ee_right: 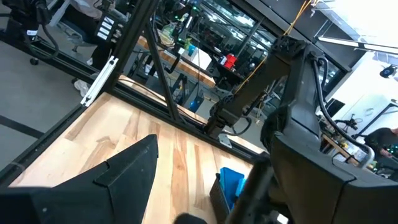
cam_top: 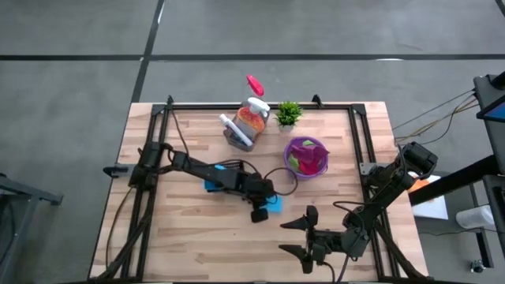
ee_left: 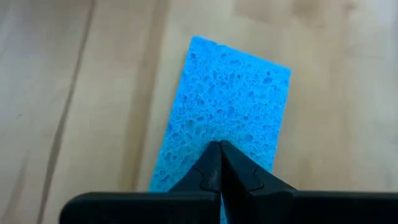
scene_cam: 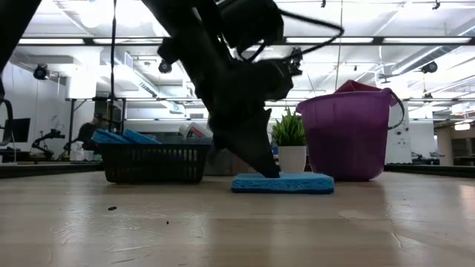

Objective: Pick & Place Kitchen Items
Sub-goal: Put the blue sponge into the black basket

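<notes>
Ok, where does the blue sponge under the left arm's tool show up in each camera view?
High view: blue sponge mid-table, by the left tool.
Low view: flat on the table, centre, before the purple bucket.
Left wrist view: fills the centre.
Right wrist view: cannot tell.
Shared landmark: the left tool.

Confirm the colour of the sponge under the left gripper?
Blue: the sponge shows best in the left wrist view, under the left gripper.

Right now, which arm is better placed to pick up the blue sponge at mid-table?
Left. The left gripper sits with fingers shut directly over the sponge, touching it. The right gripper waits open near the table's near edge, farther away.
</notes>
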`<state>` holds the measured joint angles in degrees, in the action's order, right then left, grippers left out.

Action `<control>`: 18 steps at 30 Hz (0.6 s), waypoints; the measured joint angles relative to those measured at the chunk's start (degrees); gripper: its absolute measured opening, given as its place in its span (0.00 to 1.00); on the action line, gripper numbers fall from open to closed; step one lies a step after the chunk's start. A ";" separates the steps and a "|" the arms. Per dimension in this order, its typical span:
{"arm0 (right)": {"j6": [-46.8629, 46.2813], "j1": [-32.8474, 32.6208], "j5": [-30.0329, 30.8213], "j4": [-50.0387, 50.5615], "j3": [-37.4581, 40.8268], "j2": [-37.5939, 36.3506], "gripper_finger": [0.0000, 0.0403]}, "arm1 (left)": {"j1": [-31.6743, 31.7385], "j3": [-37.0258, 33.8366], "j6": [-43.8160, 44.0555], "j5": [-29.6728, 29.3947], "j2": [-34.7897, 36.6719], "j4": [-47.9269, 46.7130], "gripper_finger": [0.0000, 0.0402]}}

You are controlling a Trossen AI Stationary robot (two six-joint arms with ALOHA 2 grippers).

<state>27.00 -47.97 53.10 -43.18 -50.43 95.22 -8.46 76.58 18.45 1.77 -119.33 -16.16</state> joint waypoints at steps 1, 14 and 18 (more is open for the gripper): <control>0.00 0.02 0.02 -0.01 0.00 0.00 0.75 | -0.35 -0.01 -1.03 0.02 0.32 0.45 0.00; -4.03 0.22 -4.54 1.28 0.11 0.02 0.75 | -8.07 -3.91 -19.05 -2.79 8.38 25.67 0.01; -7.44 1.05 -5.87 2.90 0.22 0.88 0.75 | -10.27 -11.24 -21.93 -4.03 11.01 37.65 0.01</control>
<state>19.56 -46.91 47.23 -40.28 -50.22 96.10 -18.73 65.35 -3.47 -2.26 -108.33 21.49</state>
